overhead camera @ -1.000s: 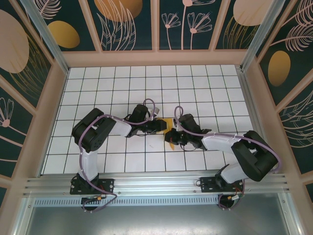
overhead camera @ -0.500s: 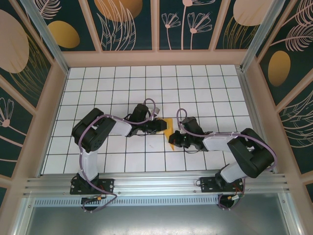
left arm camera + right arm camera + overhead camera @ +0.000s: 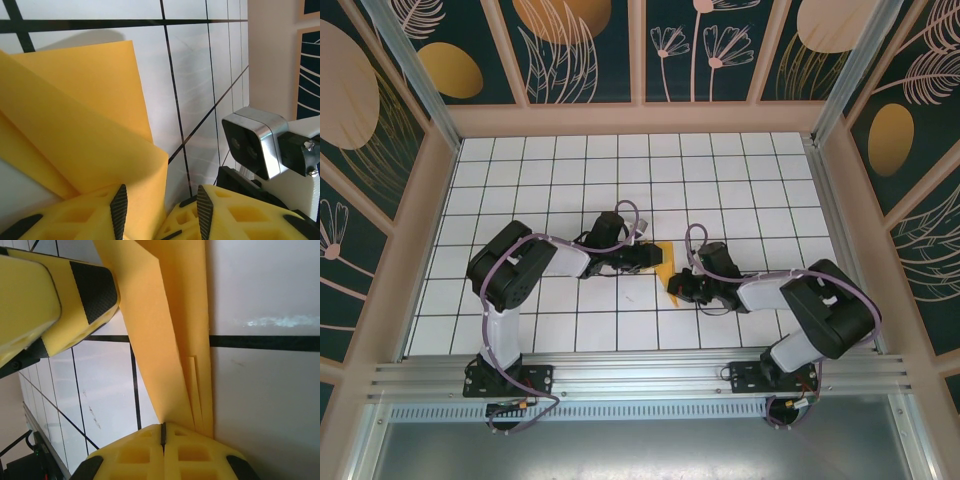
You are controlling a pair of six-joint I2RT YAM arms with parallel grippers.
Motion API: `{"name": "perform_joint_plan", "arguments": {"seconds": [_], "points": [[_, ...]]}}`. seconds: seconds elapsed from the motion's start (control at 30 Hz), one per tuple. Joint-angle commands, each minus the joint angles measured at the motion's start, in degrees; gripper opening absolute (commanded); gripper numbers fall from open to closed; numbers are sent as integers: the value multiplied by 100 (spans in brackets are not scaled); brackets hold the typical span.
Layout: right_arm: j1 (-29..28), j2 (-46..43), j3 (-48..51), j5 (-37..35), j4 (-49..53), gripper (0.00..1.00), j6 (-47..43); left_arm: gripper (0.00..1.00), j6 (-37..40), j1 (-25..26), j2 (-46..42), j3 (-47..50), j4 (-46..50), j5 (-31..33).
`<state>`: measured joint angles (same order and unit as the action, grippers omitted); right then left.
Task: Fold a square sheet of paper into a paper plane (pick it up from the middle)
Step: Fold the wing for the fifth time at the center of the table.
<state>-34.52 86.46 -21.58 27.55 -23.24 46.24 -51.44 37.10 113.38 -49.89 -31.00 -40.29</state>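
The orange-yellow paper (image 3: 665, 262) lies mid-table, folded into a long, narrow, layered shape, between the two grippers. In the left wrist view one flap of the paper (image 3: 75, 125) stands up and curls in between the jaws of my left gripper (image 3: 161, 189), leaning on the left finger. The jaws are open, with a gap to the right pad (image 3: 204, 212). My right gripper (image 3: 162, 426) is shut, its tips set against the narrow end of the paper (image 3: 170, 330), whose layers run under one finger. From above, my left gripper (image 3: 648, 258) is left of the paper and my right gripper (image 3: 676, 290) at its near end.
White tiled table (image 3: 570, 180) with black grid lines, walled by patterned panels. The right arm's wrist camera (image 3: 255, 145) sits close beside the left fingers. A left finger (image 3: 75, 290) shows close to the paper in the right wrist view. The metal rail (image 3: 640, 375) runs along the near edge.
My right gripper has slid toward the near edge along the paper, staying shut. The left jaws have parted a little wider. More of the paper shows from above.
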Motion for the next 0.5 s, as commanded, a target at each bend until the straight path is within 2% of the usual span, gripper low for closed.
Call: {"name": "perform_joint_plan", "arguments": {"seconds": [0.0, 0.3, 0.47], "points": [[34, 300, 225, -146, 200, 4, 54, 46, 143, 22, -97, -130, 134, 131], [51, 336, 176, -91, 171, 4, 34, 47, -342, 24, -157, -8, -734, -344], [63, 284, 198, -116, 193, 4, 52, 48, -480, 24, -525, 265, -888, -15]]}}
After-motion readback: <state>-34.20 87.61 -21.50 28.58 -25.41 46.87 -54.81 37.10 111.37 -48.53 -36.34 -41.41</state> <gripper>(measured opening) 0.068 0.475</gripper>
